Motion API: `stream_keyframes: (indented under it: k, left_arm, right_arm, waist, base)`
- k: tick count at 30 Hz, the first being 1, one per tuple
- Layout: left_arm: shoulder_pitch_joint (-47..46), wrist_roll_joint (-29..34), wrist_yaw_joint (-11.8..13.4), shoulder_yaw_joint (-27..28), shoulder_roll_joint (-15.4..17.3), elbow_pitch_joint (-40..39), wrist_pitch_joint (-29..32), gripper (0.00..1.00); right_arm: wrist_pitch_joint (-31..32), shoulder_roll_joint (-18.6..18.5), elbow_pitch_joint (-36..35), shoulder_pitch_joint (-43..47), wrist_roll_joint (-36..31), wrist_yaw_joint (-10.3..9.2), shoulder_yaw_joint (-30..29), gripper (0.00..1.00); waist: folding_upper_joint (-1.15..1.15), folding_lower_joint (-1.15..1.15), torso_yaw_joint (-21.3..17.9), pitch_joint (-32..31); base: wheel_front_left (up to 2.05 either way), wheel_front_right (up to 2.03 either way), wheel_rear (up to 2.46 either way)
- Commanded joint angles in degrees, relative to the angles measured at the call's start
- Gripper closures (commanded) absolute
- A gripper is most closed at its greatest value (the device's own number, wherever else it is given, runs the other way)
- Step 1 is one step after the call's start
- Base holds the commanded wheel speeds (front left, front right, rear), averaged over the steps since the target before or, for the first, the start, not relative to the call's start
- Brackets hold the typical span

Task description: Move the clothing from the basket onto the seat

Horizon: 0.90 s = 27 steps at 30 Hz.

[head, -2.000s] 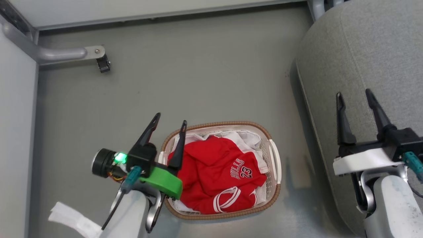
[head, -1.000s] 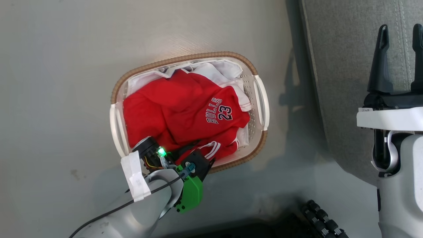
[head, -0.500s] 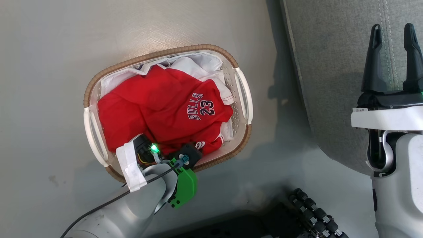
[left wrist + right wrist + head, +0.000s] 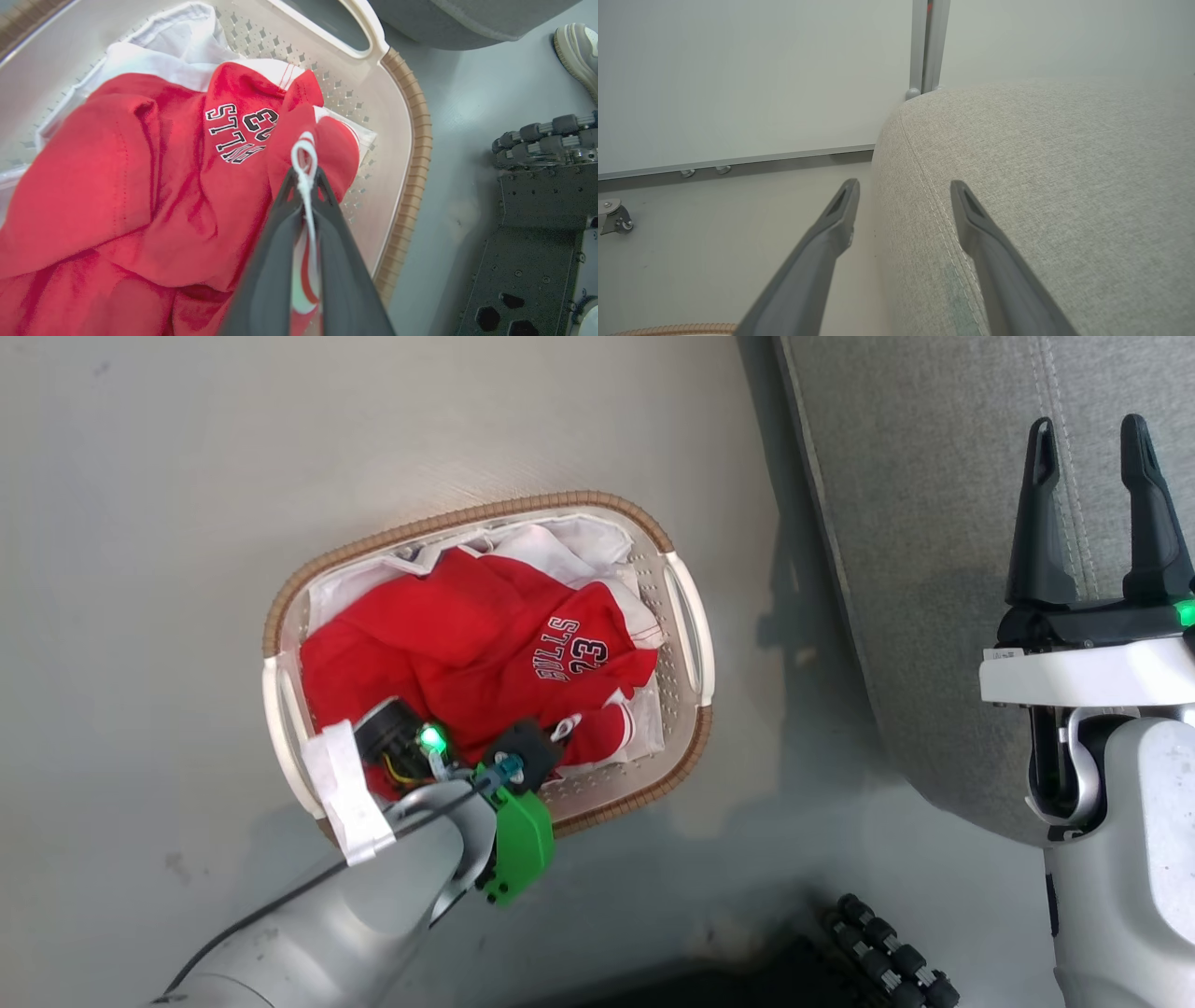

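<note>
At the bottom centre of the left wrist view, our left hand (image 4: 304,175) is closed to a sliver on a fold of the clothing (image 4: 140,186). The white stripe trim (image 4: 303,154) loops out above the fingertips. We judge the grip thin: only an edge sits between the fingers, so on a lift the smooth knit could slide out and the garment fall into the pile. The pile is tangled too. A pull may drag the plain white sheet (image 4: 187,28) along, or snag and tip the light basket (image 4: 467,513), which sits on the floor (image 4: 140,569) at mid-frame in the head view. Farther off, at the right edge, our right hand (image 4: 1088,429) hangs wide open and empty above the edge of the seat (image 4: 915,523). A trailing hem might catch on it or fall short of the cushion.

The clothing is soft, bright red jersey, crumpled in rounded folds, with "Bulls 23" in white and dark letters. The basket is an oval of cream perforated plastic with a brown woven-look rim and loop handles. The seat is coarse grey weave, round-edged, with a stitched seam.
</note>
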Motion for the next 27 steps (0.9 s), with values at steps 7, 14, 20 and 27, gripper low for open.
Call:
stream_keyframes:
  k: [7, 14, 20, 27]
  left_arm:
    - [1.8, 3.7, 1.2, 8.1, 3.9, -10.4, -0.4, 1.00]
    - [5.9, 8.5, 1.1, 13.3, 7.1, -17.5, -0.4, 1.00]
    - [8.7, 9.3, 0.5, 17.8, 9.6, -22.7, -0.4, 1.00]
    - [6.7, 10.2, 0.0, 19.7, 13.8, -27.7, -0.4, 1.00]
  right_arm:
    - [-0.1, -0.2, 2.0, 2.6, -1.6, -0.04, -0.3, 0.00]
    - [-0.1, -0.2, 4.0, 6.0, -3.2, -0.04, -0.5, 0.00]
    - [-0.1, -0.2, 6.1, 10.2, -4.4, -0.05, -0.2, 0.00]
    - [-0.1, -0.2, 8.0, 14.8, -5.3, -0.04, 0.2, 0.00]
  waist:
    - [0.00, 0.00, 2.1, -8.2]
    - [0.00, 0.00, 3.7, -16.9]
    - [0.00, 0.00, 4.7, -25.5]
    - [0.00, 0.00, 5.1, -33.3]
  base:
    - [0.00, 0.00, 0.00]
    - [0.00, 0.00, 0.00]
    - [0.00, 0.00, 0.00]
    - [0.00, 0.00, 0.00]
